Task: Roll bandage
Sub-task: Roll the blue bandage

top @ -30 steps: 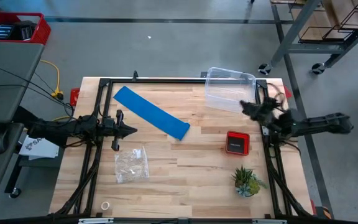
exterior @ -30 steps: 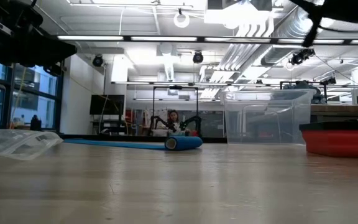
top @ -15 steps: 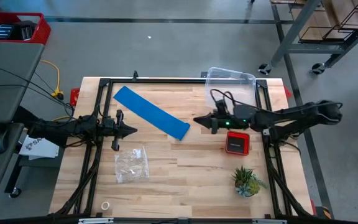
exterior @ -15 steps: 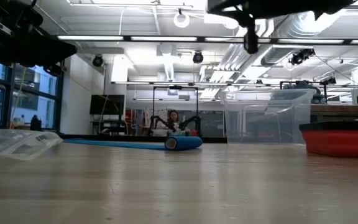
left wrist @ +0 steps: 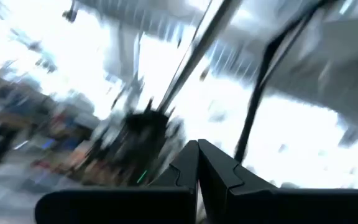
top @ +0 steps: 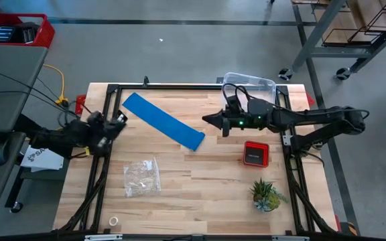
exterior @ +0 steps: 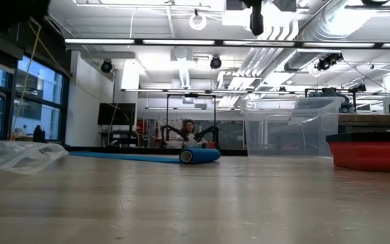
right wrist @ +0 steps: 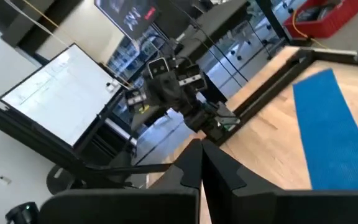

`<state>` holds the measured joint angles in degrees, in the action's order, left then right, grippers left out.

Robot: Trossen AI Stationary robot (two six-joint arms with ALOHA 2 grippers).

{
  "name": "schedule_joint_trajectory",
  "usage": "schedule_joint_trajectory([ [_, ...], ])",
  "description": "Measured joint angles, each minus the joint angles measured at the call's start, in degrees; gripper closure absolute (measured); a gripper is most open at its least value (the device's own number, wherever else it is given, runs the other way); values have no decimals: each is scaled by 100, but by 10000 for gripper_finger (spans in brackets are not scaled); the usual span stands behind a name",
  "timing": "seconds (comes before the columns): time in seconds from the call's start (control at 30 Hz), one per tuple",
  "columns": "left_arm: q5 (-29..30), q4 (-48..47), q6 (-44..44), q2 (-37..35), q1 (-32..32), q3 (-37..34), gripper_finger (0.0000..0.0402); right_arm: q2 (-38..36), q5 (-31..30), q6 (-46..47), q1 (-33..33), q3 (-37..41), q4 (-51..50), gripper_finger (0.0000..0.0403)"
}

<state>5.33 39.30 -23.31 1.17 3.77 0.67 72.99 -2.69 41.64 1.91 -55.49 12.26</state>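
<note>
High view: the bandage (top: pixel 164 120) is a long bright blue strip lying flat and slantwise on the table (top: pixel 200 187), from the far left toward the middle, its near end by the centre. The right gripper (top: pixel 206 120), fingers pressed together, hangs just beside that near end, tip pointing at it, not touching. The left gripper (top: pixel 120 117), also closed, sits at the table's left edge near the strip's far end.

Low view: the strip's near end is wound into a small roll (exterior: pixel 200 155) resting on the wood.

Left wrist view: fingers (left wrist: pixel 215 169) meet; all else is blurred.

Right wrist view: closed fingers (right wrist: pixel 191 163), with the flat blue strip (right wrist: pixel 331 134) off to one side, apart from them.
</note>
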Motion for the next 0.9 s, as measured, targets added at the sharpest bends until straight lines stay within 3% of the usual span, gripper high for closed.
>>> schedule_joint_trajectory([
  [0.13, 290, 545, 172, -6, 0, 2, 400, 4, 17, 2, 0, -6, -290, 403],
  [0.3, 1539, -69, -559, 527, -2, 141, 400, 13, 8, 333, 3, -6, -564, 403],
  [0.47, 854, -555, -802, 2094, -1, 1020, 400, 75, 13, 1421, 254, -4, -547, 403],
  [0.53, 792, -1152, -650, 2711, -50, 1486, 400, 175, 394, 1634, 420, -4, -552, 402],
  [0.63, 859, -2630, -665, 3361, -267, 2187, 385, 553, 1113, 1559, 557, -240, -1031, 394],
  [0.73, 916, -3964, -929, 3843, -510, 2701, 355, 1087, 1461, 1007, 495, -663, -1966, 368],
  [0.83, 845, -4673, -1222, 4184, -754, 2947, 315, 1692, 1438, 583, 413, -1006, -2814, 328],
  [0.9, 753, -4867, -1395, 4306, -916, 2977, 289, 2062, 1080, 675, 364, -1164, -3271, 301],
])
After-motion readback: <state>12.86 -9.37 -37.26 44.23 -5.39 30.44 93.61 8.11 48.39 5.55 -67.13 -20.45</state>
